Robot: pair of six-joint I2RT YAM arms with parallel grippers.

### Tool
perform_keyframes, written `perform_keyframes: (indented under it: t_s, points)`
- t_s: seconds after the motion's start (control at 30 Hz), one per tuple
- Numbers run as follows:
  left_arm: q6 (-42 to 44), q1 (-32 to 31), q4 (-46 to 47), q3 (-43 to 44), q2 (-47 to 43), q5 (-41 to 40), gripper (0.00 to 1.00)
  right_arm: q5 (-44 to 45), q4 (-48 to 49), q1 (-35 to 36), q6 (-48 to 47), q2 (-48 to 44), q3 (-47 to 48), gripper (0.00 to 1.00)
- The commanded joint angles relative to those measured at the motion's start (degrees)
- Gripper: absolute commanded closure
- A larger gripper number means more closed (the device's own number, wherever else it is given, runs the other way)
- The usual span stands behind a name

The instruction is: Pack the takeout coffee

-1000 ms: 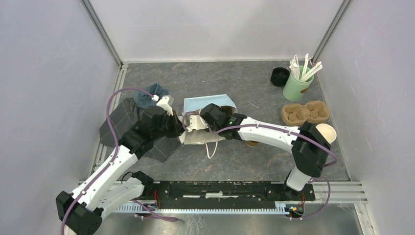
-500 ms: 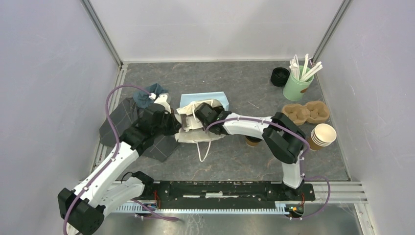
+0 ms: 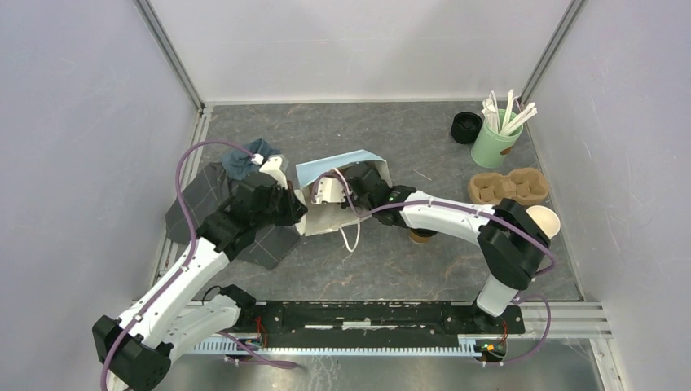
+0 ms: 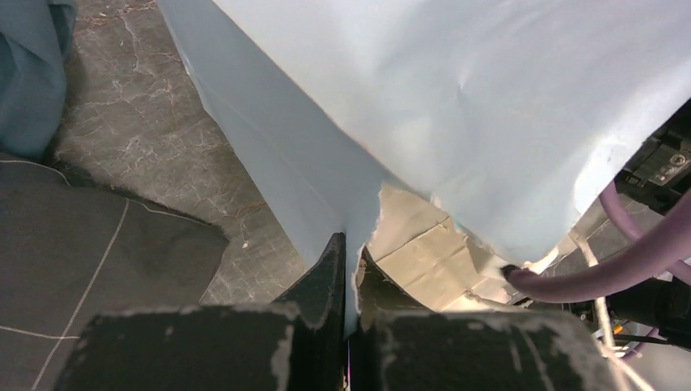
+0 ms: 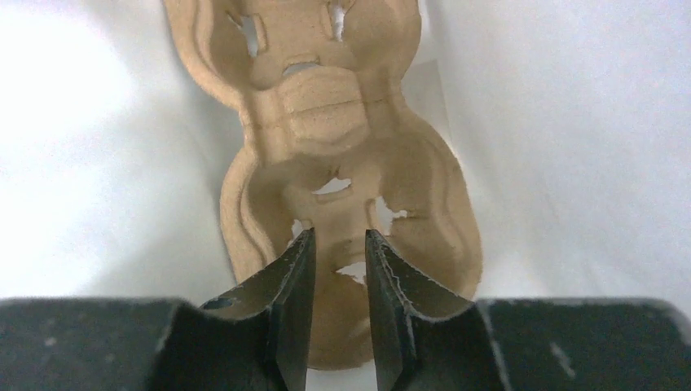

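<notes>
The takeout coffee point(image 3: 420, 237) stands on the surface right of centre, mostly hidden under the right arm point(image 3: 446, 217). It is probably light but sloshing, with a soft paper wall and a slick lid. It is best taken gently around the body below the lid and kept upright. The right arm's jaws, inside the paper bag point(image 3: 338, 175), are parted and empty over the near hollow of a pulp carrier point(image 5: 342, 163). The left arm's point(image 3: 195, 261) jaws are pressed together on the bag's torn edge.

The white bag point(image 5: 570, 122) is wide open round the right tool point(image 5: 336, 236) (carrier point(image 5: 326, 106) blocks the way ahead).
</notes>
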Motion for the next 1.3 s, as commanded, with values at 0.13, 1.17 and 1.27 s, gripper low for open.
perform_keyframes:
  t_s: [0.13,1.17,1.27]
  points:
    - [1.5,0.0,0.0,2.7,0.8,2.7,0.98,-8.7,5.4,-0.9,3.6,0.1,0.7,0.53]
    - [0.2,-0.1,1.4,1.5,0.8,4.6,0.98,-7.5,7.2,1.0,17.5,2.8,2.4,0.30]
    - [0.0,-0.1,1.5,1.5,0.9,4.8,0.98,-8.7,9.4,0.8,19.6,3.1,2.6,0.31]
